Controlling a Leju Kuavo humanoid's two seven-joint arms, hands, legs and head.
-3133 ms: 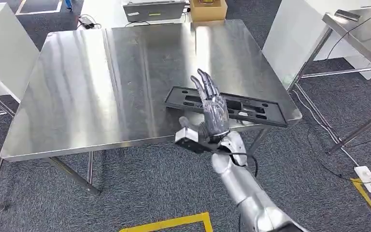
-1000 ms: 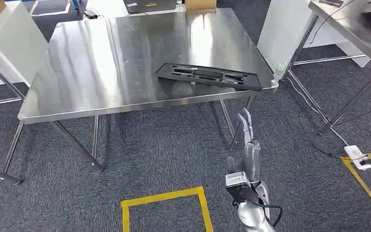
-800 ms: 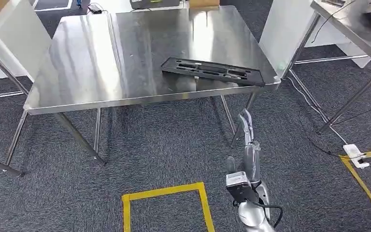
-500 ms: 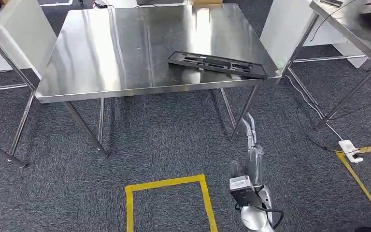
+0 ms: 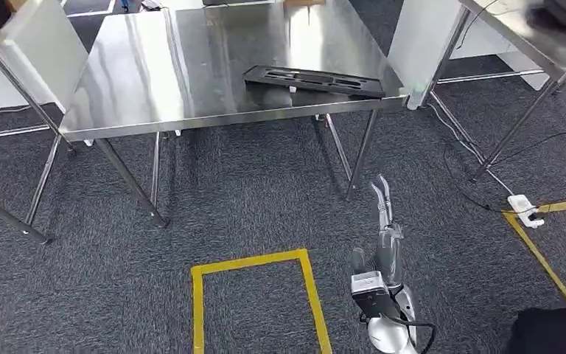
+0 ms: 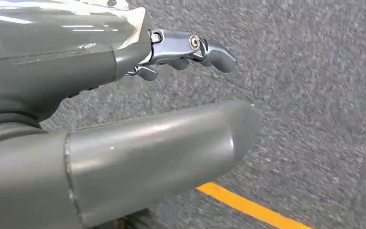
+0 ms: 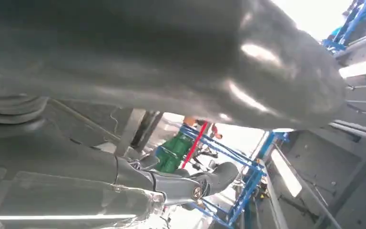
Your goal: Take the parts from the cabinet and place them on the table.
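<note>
A long black plastic part (image 5: 313, 80) with slotted openings lies flat on the steel table (image 5: 155, 81), close to its near right edge. My right hand (image 5: 387, 240) hangs low over the grey carpet, well in front of the table and apart from the part. Its fingers are straight and it holds nothing. In the right wrist view the right hand (image 7: 171, 183) shows a thick thumb and a dark finger with nothing between them. In the left wrist view my left hand (image 6: 76, 76) is over carpet, fingers apart, holding nothing.
A second steel table (image 5: 530, 44) stands at the right, with a white panel (image 5: 424, 37) beside it. Another white panel (image 5: 22, 44) is at the left. A yellow tape square (image 5: 258, 259) marks the carpet. A white power strip (image 5: 523, 206) and cable lie at the right.
My right hand, earlier raised over the black part at the table's edge, has dropped down over the carpet. The whole picture has shifted: the camera moved back from the table.
</note>
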